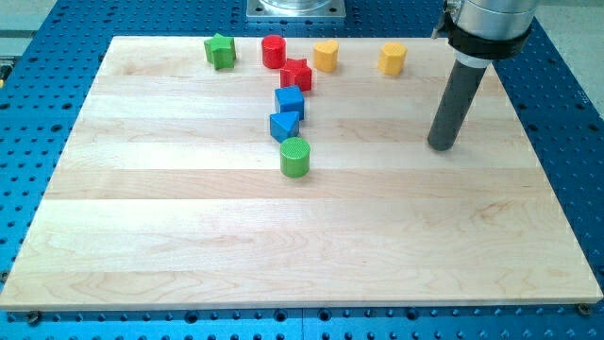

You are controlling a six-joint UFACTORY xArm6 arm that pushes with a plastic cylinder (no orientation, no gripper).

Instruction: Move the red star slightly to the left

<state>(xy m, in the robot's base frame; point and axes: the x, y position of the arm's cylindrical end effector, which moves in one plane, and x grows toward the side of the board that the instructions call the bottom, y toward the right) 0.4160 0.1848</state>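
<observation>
Red star (296,74) sits near the view's top, centre-left of the wooden board (189,217), touching the red cylinder (274,51) up-left and just beside the yellow heart (326,56). Blue cube (290,100) lies directly below it. My tip (441,146) rests well to the view's right, apart from every block. No pincer fitted, only the bare rod; nothing is grasped.

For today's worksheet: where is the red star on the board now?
The red star sits near the view's top, centre-left, between the red cylinder and yellow heart, just above the blue cube.
</observation>
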